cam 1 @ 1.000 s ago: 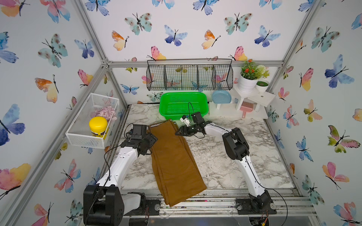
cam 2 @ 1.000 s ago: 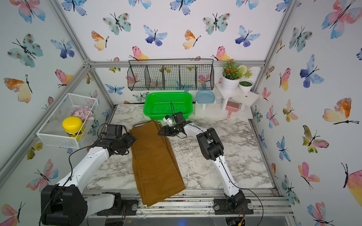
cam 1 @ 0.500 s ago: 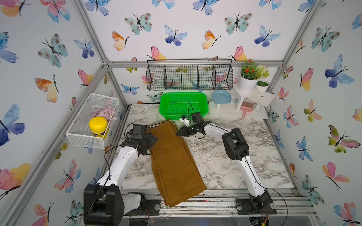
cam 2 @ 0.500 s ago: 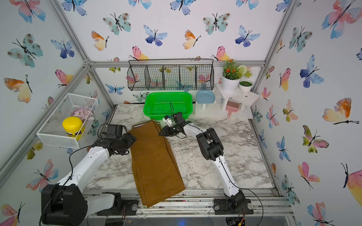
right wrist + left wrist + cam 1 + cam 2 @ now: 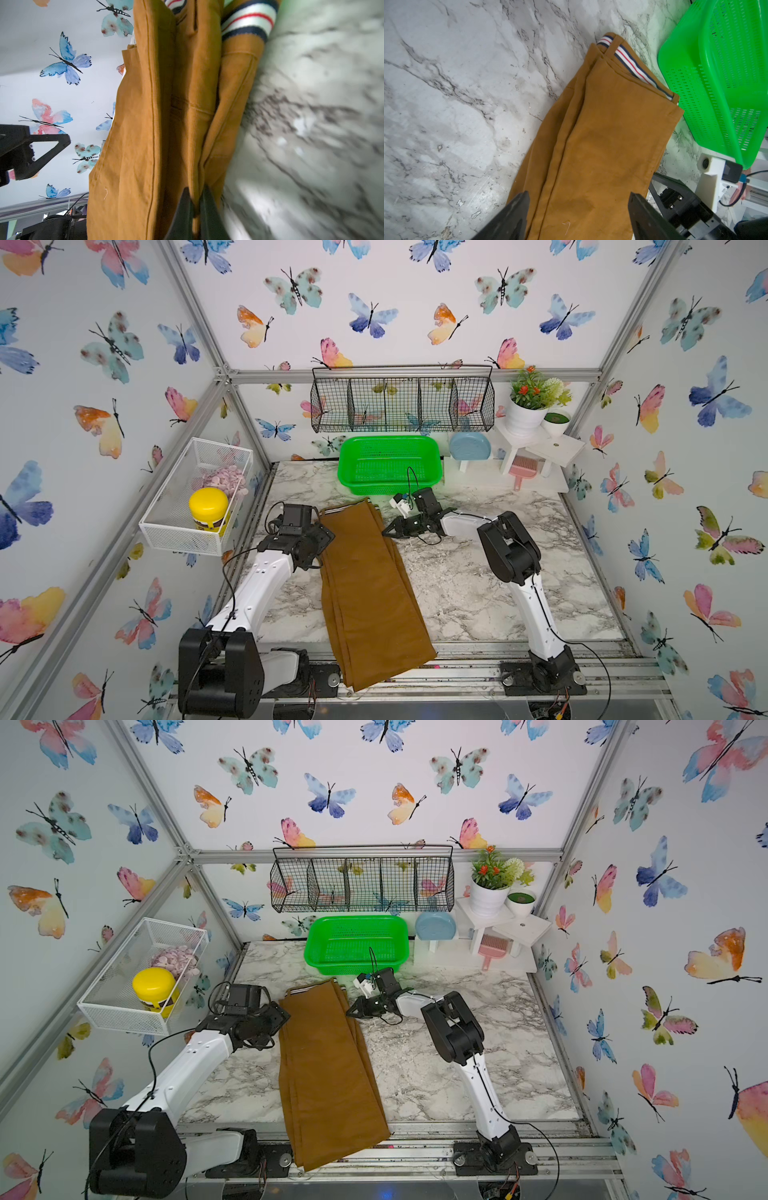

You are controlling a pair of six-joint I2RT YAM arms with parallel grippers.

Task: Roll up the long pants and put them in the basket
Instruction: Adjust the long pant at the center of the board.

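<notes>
The long pants (image 5: 370, 585) (image 5: 328, 1069) are mustard-brown and folded lengthwise. They lie flat on the marble table, from the green basket down over the front rail. Their striped waistband (image 5: 633, 66) (image 5: 247, 18) is at the far end. My left gripper (image 5: 323, 545) (image 5: 579, 199) hovers open over the pants' left edge near the waist, its jaws wide apart with only flat cloth below them. My right gripper (image 5: 386, 533) (image 5: 351, 1013) (image 5: 196, 193) is low at the pants' right edge near the waist, shut on a fold of the cloth edge.
A green basket (image 5: 388, 464) stands just behind the waistband. A white wire basket (image 5: 166, 526) holding a yellow-lidded jar (image 5: 208, 508) hangs on the left wall. A black wire rack (image 5: 403, 402), a blue plate (image 5: 469, 445) and a white shelf (image 5: 559, 448) with plants line the back.
The right gripper's jaws have closed onto the pants' right edge. The right arm has moved a little toward the front, the left arm has stayed almost in place, and the left gripper is still open.
</notes>
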